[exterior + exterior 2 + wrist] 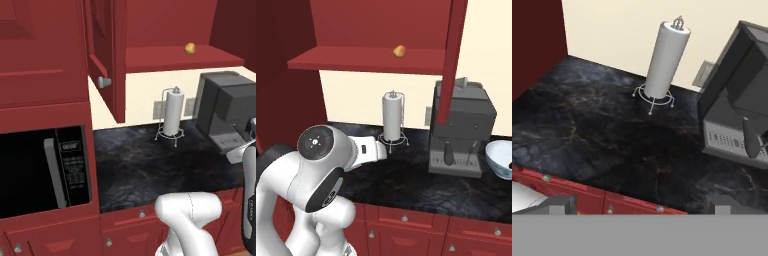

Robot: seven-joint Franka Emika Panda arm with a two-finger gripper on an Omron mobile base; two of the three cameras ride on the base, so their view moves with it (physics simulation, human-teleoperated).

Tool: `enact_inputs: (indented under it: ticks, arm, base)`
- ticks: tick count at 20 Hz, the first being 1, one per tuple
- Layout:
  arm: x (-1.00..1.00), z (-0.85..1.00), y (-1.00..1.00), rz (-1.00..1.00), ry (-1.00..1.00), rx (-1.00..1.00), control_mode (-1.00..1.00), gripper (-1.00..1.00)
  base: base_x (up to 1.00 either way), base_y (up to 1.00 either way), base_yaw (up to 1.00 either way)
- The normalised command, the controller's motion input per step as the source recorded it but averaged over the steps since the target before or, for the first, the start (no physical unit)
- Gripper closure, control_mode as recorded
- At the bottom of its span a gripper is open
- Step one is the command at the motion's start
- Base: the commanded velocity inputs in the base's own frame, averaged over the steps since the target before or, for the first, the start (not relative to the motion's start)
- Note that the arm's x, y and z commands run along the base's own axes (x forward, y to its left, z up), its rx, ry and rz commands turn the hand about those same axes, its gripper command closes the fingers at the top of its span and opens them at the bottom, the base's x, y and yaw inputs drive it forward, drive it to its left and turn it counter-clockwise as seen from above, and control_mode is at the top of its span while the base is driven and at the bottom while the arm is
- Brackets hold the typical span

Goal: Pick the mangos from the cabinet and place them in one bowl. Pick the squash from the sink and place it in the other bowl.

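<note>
Hand view shows our end effector [637, 205] spread wide and empty above the tabletop [612, 145], the right base view shows one mango [399, 51] on the cabinet [381, 30] shelf well above it, the bowl [499, 159] far right, so we judge most work remains.

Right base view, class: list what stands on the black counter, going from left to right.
Paper towel roll → coffee machine → bowl, cut off at the picture's right edge.
</note>
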Motion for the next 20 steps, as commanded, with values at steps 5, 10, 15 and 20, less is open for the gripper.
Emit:
enact_inputs:
  ticks: [5, 10, 15, 20]
  arm:
    - [0.00, 0.00, 0.00, 0.00, 0.00, 0.00, 1.00, -1.00]
    - [0.31, 0.11, 0.10, -0.03, -0.04, 0.01, -1.00, -1.00]
    - [0.28, 0.47, 0.13, -0.10, -0.06, 0.02, -1.00, -1.00]
    - [0.26, 0.66, 0.02, -0.13, -0.01, 0.01, -1.00, -1.00]
  base:
    - [0.52, 0.02, 0.00]
    - [0.08, 0.02, 0.00]
    - [0.00, 0.00, 0.00]
    - [0.00, 0.00, 0.00]
